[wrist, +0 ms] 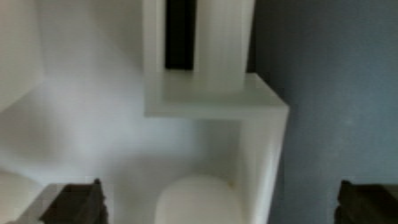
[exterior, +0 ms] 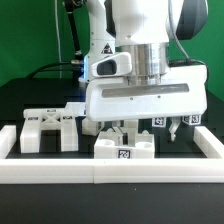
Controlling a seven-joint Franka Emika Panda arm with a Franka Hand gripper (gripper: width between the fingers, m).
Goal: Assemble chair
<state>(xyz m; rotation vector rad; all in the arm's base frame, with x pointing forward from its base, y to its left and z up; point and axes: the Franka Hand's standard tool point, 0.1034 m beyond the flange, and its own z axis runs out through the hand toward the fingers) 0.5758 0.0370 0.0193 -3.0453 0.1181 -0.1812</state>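
- On the black table (exterior: 20, 100) lie the white chair pieces, loose and not joined.
- At the near side, just behind the long white rail (exterior: 60, 172), sits the front piece (exterior: 125, 150). It has a square tag on its face.
- To the exterior view's left of it stands the left piece (exterior: 45, 128), a blocky part with tags on top.
- On the exterior view's right, farther back, small pieces (exterior: 195, 119) with tags peek out from behind the arm.
- The pincer (exterior: 145, 132) hangs low over the table, astride the front piece's right wall, and points down.
- Its two fingers are spread wide, so the pincer is open and holds nothing.
- In the wrist view, a white piece (wrist: 214, 100) fills most of the picture, very close and blurry.
- The dark fingertips (wrist: 71, 203) show at two corners, well apart.
- One fingertip has bare table (wrist: 338, 100) between it and the white piece.
- The chair piece the wrist view shows is the front piece.
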